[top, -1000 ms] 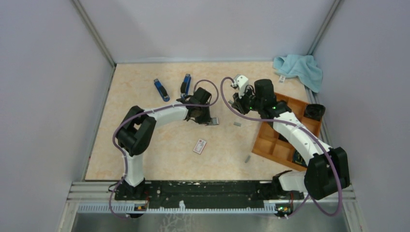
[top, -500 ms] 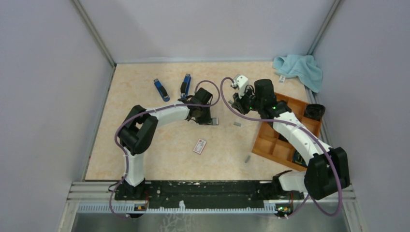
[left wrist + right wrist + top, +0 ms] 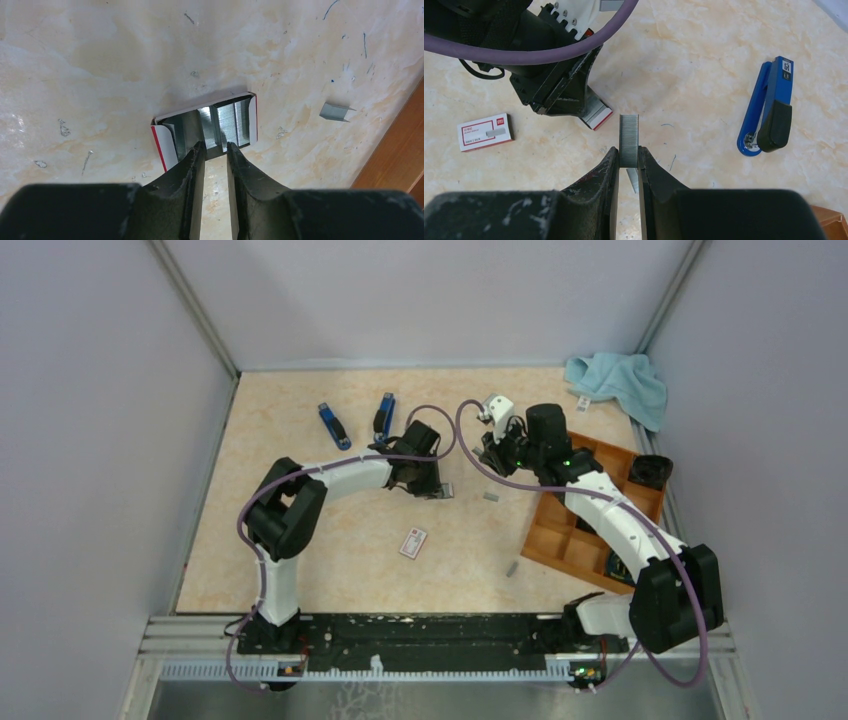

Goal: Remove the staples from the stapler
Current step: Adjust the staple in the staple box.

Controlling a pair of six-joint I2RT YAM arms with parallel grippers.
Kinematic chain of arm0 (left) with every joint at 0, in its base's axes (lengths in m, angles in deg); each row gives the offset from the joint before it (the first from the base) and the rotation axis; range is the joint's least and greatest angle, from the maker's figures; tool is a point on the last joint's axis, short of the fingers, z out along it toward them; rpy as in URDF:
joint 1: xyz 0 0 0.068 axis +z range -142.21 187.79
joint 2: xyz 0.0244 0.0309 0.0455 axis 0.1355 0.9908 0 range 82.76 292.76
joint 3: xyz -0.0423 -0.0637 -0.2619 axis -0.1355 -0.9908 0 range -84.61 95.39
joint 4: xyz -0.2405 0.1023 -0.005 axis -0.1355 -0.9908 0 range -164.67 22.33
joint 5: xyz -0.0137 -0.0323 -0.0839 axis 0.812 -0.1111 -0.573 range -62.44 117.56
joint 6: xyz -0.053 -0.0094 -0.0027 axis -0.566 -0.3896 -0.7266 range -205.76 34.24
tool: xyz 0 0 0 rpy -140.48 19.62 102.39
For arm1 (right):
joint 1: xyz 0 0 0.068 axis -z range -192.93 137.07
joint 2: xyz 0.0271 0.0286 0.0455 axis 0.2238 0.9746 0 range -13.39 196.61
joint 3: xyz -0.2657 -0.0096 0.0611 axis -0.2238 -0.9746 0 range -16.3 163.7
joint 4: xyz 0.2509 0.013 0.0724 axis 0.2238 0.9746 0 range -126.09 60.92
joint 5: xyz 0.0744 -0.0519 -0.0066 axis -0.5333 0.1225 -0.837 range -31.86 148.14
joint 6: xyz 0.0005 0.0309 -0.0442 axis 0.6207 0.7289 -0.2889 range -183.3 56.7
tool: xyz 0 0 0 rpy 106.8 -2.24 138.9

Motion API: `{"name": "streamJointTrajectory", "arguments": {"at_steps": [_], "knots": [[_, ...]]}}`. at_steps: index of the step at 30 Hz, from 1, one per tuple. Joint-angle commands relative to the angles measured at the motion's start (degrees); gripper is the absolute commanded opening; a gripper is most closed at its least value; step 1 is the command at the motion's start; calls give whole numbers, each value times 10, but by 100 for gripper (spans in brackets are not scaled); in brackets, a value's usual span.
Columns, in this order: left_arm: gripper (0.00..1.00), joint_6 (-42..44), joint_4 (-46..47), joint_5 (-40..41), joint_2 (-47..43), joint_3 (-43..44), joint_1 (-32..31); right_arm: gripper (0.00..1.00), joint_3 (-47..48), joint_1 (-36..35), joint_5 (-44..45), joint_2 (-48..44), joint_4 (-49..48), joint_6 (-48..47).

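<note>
My right gripper (image 3: 628, 156) is shut on a silvery strip of staples (image 3: 628, 137) and holds it above the table; it also shows in the top view (image 3: 488, 458). A second strip (image 3: 632, 180) lies on the table under it. My left gripper (image 3: 215, 148) is part open at the near edge of an open red-and-white staple box (image 3: 227, 122) with staple strips inside; in the top view the gripper (image 3: 438, 491) is at table centre. Two blue staplers (image 3: 333, 425) (image 3: 384, 415) lie behind the left arm; one (image 3: 769, 107) shows in the right wrist view.
Loose staple strips lie on the table (image 3: 491, 497) (image 3: 511, 568) (image 3: 334, 112). A closed white box with a red label (image 3: 413, 542) lies nearer the front. A wooden compartment tray (image 3: 560, 530), a black object (image 3: 650, 472) and a blue cloth (image 3: 620, 380) are on the right.
The left arm's elbow has shifted very slightly. Both grippers keep their place, and the right one its hold.
</note>
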Motion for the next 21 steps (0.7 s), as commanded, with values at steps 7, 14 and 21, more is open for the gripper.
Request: {"name": "streamJointTrajectory", "arguments": {"at_steps": [7, 14, 21], "knots": [[31, 11, -10, 16, 2, -4, -1, 11, 23, 2, 1, -22, -21, -5], [31, 14, -44, 37, 3, 0, 1, 11, 23, 2, 1, -24, -20, -5], [31, 21, -50, 43, 0, 6, 0, 11, 23, 2, 0, -24, -20, -5]]}}
